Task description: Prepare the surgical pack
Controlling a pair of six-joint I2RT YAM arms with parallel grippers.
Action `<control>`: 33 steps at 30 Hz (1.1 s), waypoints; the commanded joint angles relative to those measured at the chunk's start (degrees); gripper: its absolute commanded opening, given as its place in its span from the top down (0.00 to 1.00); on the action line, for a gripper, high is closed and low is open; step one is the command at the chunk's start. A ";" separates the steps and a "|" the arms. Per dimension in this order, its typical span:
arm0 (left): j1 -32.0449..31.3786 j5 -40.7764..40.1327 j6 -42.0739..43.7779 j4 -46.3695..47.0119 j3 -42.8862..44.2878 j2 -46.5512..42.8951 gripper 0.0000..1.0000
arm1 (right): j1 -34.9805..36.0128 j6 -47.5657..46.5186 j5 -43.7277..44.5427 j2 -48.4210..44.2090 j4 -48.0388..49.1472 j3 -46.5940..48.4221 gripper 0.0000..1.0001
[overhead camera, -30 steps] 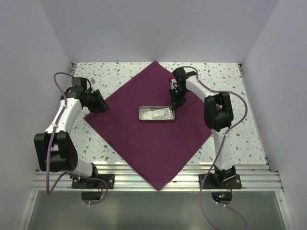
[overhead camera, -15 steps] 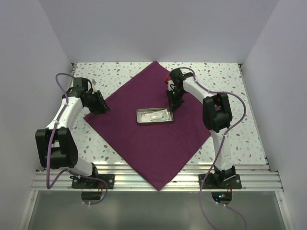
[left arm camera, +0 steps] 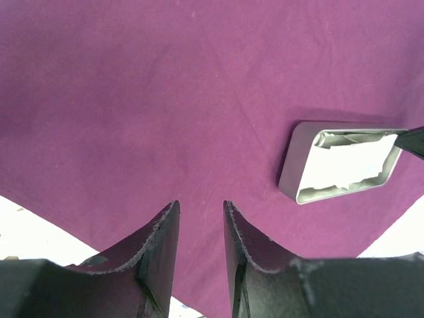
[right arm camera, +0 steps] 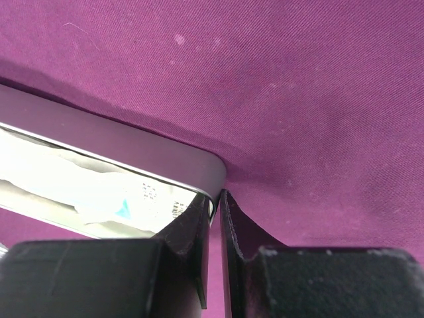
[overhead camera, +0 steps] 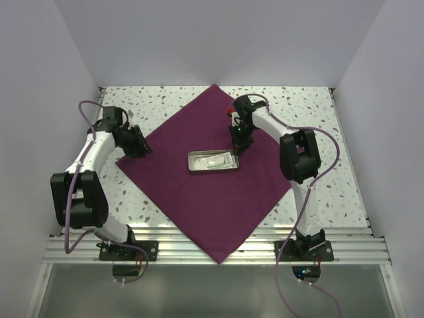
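Observation:
The surgical pack's dark purple cloth (overhead camera: 199, 199) lies flat as a diamond on the speckled table. At its middle sits the small steel tray (overhead camera: 212, 161) holding white gauze packets (right arm camera: 79, 179). My right gripper (overhead camera: 236, 147) is at the tray's right end, shut on the tray wall (right arm camera: 132, 149), one finger inside and one outside; its fingertips (right arm camera: 215, 197) pinch the rim at the corner. My left gripper (overhead camera: 141, 147) hovers over the cloth's left corner, jaws parted with only cloth (left arm camera: 165, 99) showing between them (left arm camera: 201, 205). The tray (left arm camera: 341, 162) lies ahead to its right. No instruments are visible.
The speckled tabletop (overhead camera: 318, 106) shows around the cloth, bounded by white walls at the back and both sides. An aluminium rail (overhead camera: 212, 248) carrying both arm bases runs along the near edge; the cloth's near corner hangs over it.
The tray has slid a little to the left and nearer, with my right gripper still on its right end. My left gripper has barely shifted over the cloth's left corner.

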 commanded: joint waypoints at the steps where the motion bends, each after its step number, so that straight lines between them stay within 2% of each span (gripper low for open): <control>1: 0.28 -2.49 1.70 0.06 2.58 1.96 0.63 | 0.60 -0.32 0.82 0.06 -2.10 -1.75 1.00; 3: 2.12 -5.13 2.49 -0.82 2.93 3.46 0.64 | 0.60 -0.32 1.26 -0.20 -2.45 -1.40 1.00; 7: 5.72 -7.77 3.46 -0.29 3.28 7.94 0.76 | 0.60 -0.15 1.09 -0.73 -2.54 -1.66 1.00; 13: 9.94 -10.85 3.90 -0.29 6.00 15.14 0.87 | 0.60 -0.41 1.26 -1.08 -2.45 -2.46 1.00; 25: 15.92 -15.33 5.13 0.42 11.19 25.43 0.92 | 0.60 -0.50 1.00 -1.43 -2.46 -2.89 1.00; 33: 18.29 -14.98 4.70 0.50 8.91 22.90 0.92 | 0.68 -0.85 1.44 -0.29 -3.07 -1.85 1.00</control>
